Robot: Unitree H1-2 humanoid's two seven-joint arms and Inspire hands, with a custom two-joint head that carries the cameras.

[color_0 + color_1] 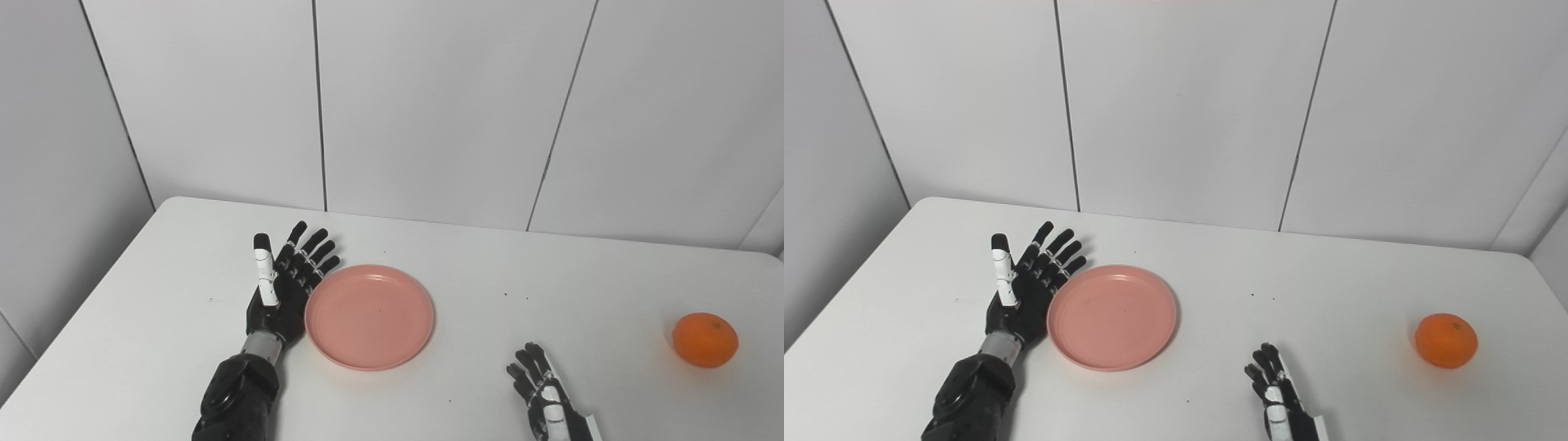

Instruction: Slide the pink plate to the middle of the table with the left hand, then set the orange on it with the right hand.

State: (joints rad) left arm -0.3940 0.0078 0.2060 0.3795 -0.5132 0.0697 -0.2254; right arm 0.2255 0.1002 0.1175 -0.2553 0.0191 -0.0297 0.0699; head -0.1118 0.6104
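The pink plate [369, 316] lies empty on the white table [153, 318], a little left of its middle. My left hand [283, 285] is open, edge-on with fingers straight, right against the plate's left rim. The orange [704, 340] sits alone near the table's right side. My right hand [544, 398] is open and empty at the front edge of the view, well left of the orange and right of the plate.
White wall panels [429, 110] stand behind the table's far edge. The table's left edge runs diagonally well to the left of my left forearm [236, 398]. A few small dark specks lie on the tabletop.
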